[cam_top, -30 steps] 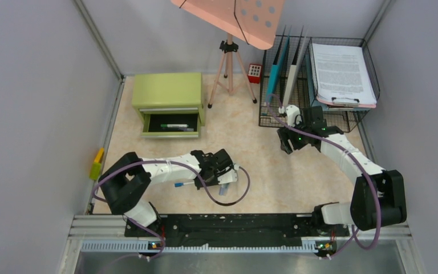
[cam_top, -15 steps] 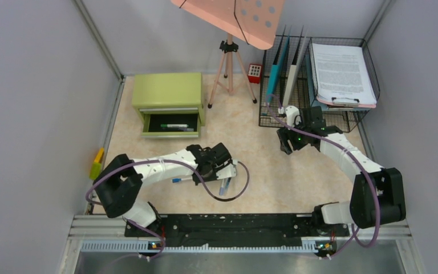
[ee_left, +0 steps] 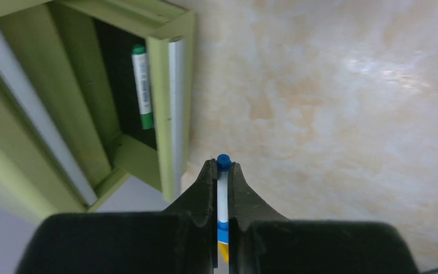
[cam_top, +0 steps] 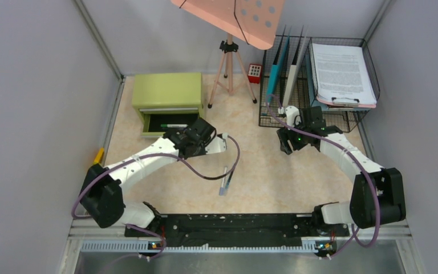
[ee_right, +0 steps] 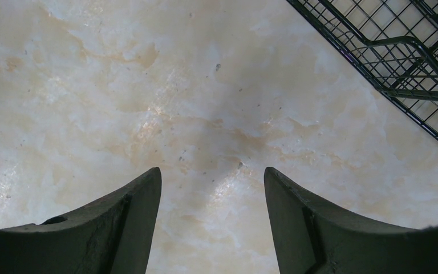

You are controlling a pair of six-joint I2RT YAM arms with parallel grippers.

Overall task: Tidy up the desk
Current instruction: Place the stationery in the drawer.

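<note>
Now the left gripper, clenched on a blue-capped pen, has carried it across the desk to just before the green cabinet's open drawer, so stowing looks next; the right gripper gapes empty.

The top external camera sits high above and behind the arm bases. It looks steeply down and forward over the rail, across the whole desk to the back wall. The left wrist camera rides just behind the left gripper and looks along its fingers from close above the desk toward the green cabinet's open drawer; the top view shows it too. The right wrist camera, behind the right gripper, faces almost straight down at the desk from near. It catches a corner of the wire rack, which the top view shows whole.
</note>
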